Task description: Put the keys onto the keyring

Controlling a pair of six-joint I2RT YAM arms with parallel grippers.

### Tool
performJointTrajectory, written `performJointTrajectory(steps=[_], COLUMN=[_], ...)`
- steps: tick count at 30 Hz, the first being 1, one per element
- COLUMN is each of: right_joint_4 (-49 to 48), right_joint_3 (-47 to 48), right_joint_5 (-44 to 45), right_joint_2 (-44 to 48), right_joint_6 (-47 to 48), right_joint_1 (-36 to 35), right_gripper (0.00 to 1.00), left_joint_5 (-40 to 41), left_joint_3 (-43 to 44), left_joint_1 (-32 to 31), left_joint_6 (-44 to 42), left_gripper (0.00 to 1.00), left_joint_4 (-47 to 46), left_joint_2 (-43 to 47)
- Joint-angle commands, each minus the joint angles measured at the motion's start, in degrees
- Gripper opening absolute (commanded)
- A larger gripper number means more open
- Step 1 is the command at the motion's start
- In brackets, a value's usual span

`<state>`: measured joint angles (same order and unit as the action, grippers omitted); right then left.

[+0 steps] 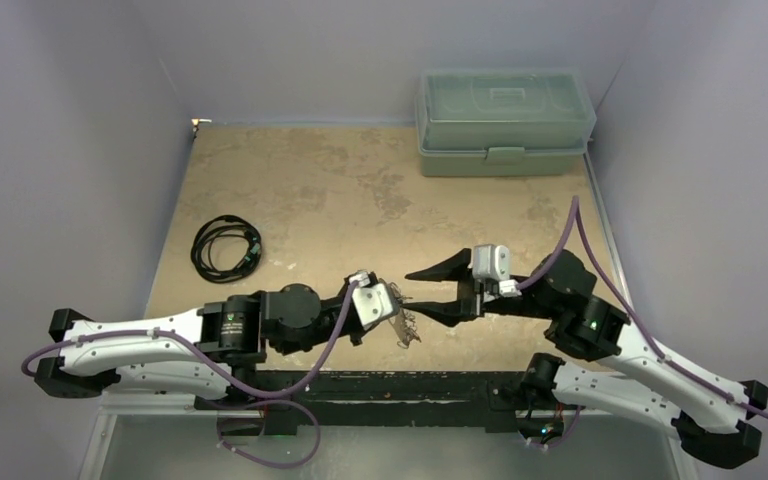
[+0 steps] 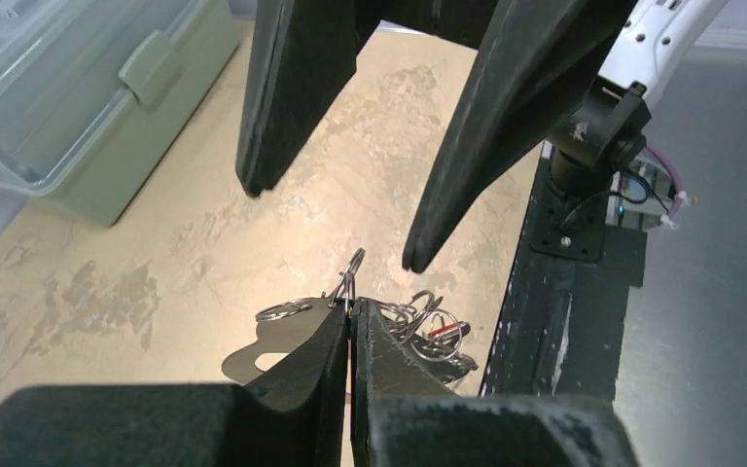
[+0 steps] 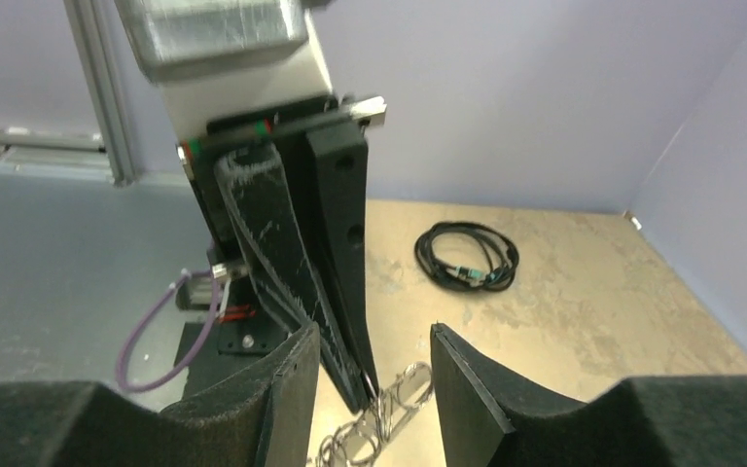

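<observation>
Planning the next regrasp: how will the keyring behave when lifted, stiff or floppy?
The keyring looks like a thin flat metal plate: probably stiff and light. The small rings bunched at its edge sit loose, so they likely swing. Pinched at one edge by the left gripper, it may pivot.

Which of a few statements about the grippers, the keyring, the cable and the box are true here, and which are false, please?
1. The left gripper is shut on the keyring. True.
2. The right gripper is clamped shut. False: its jaws stand apart.
3. The black cable lies coiled on the table. True.
4. The green box has its lid open. False: the lid is closed.
</observation>
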<state>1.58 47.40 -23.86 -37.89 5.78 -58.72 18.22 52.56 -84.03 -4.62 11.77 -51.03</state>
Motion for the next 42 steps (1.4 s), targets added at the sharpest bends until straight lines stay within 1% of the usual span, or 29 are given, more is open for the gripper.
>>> performJointTrajectory(steps=[1, 5, 8, 11, 14, 19, 22, 33, 42], right_joint_4=[7.62, 10.06, 12.16, 12.36, 12.46, 12.76, 12.57, 8.74, 6.84], right_joint_3=[4.37, 5.18, 6.18, 6.42, 6.92, 7.1, 6.7, 4.67, 3.35], right_joint_5=[-3.56, -4.31, -5.39, -6.91, -6.47, -10.06, -11.08, -14.71, -15.26], right_joint_2=[-2.19, -3.47, -4.84, -5.62, -6.89, -10.05, -11.11, -11.16, -13.15], right_joint_6=[4.43, 6.04, 6.01, 5.82, 5.98, 6.0, 5.91, 4.09, 2.97], right_joint_1=[-0.08, -0.12, -0.07, -0.08, -0.08, -0.08, -0.12, -0.17, -0.49], right_gripper=[0.48, 0.47, 0.51, 0.5, 0.46, 0.33, 0.29, 0.28, 0.26], left_joint_5=[-0.98, -4.26, -5.77, -7.32, -8.89, -9.25, -9.4, -8.55, -8.81], left_joint_3=[8.76, 10.85, 10.64, 10.53, 10.29, 9.18, 8.45, 6.1, 5.48], left_joint_1=[0.03, 0.03, 0.01, 0.01, 0.01, 0.01, 0.01, 0.08, 0.09], left_joint_6=[4.18, 3.81, 3.35, 2.82, 2.34, 2.08, 2.17, 1.68, 1.92], left_gripper=[0.0, 0.0, 0.0, 0.0, 0.0, 0.0, 0.0, 0.0, 0.0], left_joint_4=[16.08, 22.76, 24.81, 25.67, 25.53, 24.18, 23.33, 20.06, 19.6], left_joint_2=[-0.65, -0.68, -0.31, 0.1, 0.34, -0.1, -0.09, 1.28, 1.37])
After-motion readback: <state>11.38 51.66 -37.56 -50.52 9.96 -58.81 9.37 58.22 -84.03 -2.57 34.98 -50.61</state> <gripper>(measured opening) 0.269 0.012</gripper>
